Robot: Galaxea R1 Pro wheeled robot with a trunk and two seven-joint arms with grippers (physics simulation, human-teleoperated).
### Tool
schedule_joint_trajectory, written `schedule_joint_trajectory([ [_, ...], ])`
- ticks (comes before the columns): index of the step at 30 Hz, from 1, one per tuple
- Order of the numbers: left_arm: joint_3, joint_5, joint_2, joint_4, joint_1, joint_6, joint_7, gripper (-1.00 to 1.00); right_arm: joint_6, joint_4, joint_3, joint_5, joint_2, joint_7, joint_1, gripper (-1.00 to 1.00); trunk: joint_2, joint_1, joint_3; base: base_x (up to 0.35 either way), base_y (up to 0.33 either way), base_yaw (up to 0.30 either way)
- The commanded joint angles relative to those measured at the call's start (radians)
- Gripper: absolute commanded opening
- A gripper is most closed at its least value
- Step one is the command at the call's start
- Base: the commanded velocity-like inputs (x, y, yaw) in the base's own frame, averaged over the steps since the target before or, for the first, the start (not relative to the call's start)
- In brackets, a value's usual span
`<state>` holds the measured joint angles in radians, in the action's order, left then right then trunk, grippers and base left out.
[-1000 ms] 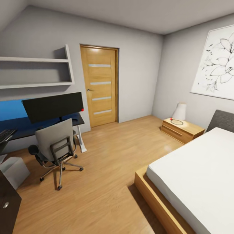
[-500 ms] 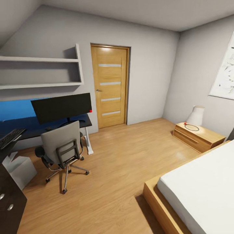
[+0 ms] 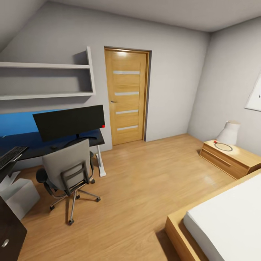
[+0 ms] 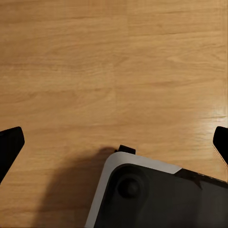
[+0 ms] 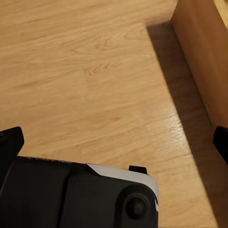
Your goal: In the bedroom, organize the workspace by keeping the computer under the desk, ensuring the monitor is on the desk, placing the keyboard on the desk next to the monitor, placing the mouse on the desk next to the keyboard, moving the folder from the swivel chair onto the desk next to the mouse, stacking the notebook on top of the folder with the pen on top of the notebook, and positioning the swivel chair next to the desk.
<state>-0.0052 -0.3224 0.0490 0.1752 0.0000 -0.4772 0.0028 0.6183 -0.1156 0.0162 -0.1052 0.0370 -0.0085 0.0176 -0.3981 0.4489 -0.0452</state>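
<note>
The swivel chair (image 3: 67, 170) is standing before the tabletop (image 3: 43, 143) off to the robot's left, nearer the left tool (image 4: 114, 142), both tools hanging spread over the floor (image 3: 145, 188).

The walls (image 3: 174, 72) are plain grey, and the door (image 3: 127, 96) is honey-coloured wood crossed by four pale frosted strips. Left of the door, the shelves (image 3: 47, 81) are off-white. Below them the surface (image 3: 36, 145) is glossy black with a bright blue back panel (image 3: 18, 121). The monitor (image 3: 69, 122) is black, with a small red dot at its lower corner nearest the door. The swivel chair (image 3: 67, 170) is grey with black armrests and chrome legs. The computer (image 3: 20, 195) is white. The floor (image 3: 145, 192) is warm tan plank with fine grain. Right of the door, the nightstand (image 3: 232, 159) is light wood, the lamp (image 3: 229, 133) white, the bed (image 3: 232, 224) white in a wood frame.
</note>
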Motion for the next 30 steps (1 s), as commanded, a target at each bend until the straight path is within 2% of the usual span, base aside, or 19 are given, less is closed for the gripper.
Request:
schedule_joint_trajectory([
  [1,-0.001,-0.003,0.0,0.001,0.0,-0.001,0.001,1.0,0.003,0.001,0.001,-0.003,0.0,-0.001,0.001,1.0,-0.002,0.001,-0.002,0.321,0.0,0.0],
  [4,-0.001,-0.003,0.0,0.001,0.0,-0.001,0.002,1.0,0.002,0.001,0.001,-0.002,0.0,-0.001,0.001,1.0,-0.002,0.001,-0.002,0.321,0.0,0.0],
  [13,-0.001,-0.004,0.0,0.001,0.0,-0.001,0.002,1.0,0.001,0.001,0.001,-0.003,0.0,-0.001,0.001,1.0,-0.002,0.001,-0.002,0.318,0.043,0.207],
  [25,0.0,-0.004,0.0,0.001,0.0,0.0,0.002,1.0,0.002,0.001,-0.001,-0.002,0.0,-0.002,0.001,1.0,-0.002,0.001,-0.004,0.27,0.226,0.039],
  [30,0.0,-0.004,0.0,0.001,0.0,0.0,0.002,1.0,0.003,0.001,-0.001,-0.001,0.0,-0.002,0.001,1.0,-0.002,0.001,-0.002,0.255,0.254,-0.106],
])
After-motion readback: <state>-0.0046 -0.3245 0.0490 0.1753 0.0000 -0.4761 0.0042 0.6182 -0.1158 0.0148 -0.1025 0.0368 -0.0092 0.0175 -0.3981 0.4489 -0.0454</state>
